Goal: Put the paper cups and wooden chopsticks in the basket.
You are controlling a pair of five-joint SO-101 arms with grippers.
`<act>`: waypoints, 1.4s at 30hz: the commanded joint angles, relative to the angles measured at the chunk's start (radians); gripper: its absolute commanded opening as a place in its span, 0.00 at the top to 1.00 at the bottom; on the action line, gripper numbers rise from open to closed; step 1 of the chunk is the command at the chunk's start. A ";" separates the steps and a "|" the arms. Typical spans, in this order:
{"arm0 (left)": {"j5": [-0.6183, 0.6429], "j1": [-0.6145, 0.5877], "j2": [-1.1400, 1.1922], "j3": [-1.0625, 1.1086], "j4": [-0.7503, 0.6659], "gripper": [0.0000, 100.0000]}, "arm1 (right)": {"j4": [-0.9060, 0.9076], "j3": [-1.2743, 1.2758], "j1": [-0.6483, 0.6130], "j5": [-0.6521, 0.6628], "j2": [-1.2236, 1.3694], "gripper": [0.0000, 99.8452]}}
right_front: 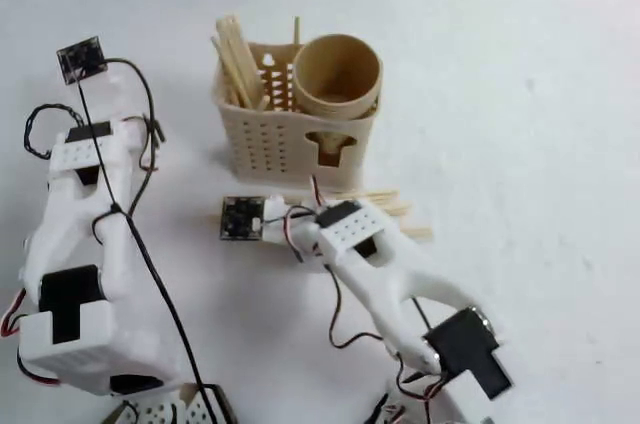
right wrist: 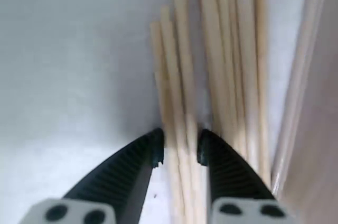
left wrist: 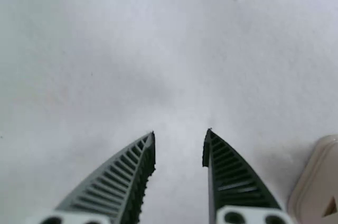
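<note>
White surface [right_front: 520,94] | your right hand [right wrist: 180,147] pinching chopsticks [right wrist: 177,102], 6 o'clock of basket [right_front: 280,144] | left hand [left wrist: 179,150] spread

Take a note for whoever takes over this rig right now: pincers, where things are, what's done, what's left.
Left pincer: open, empty, over bare table beside the basket.
Right pincer: down at the loose chopsticks lying in front of the basket; grip unclear.
Done: paper cups and upright chopsticks are in the basket.
To do: the loose chopsticks.
</note>
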 commanded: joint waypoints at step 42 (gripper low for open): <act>0.006 0.005 -0.027 -0.006 -0.018 0.83 | 0.179 0.012 -0.087 -0.319 -0.390 0.94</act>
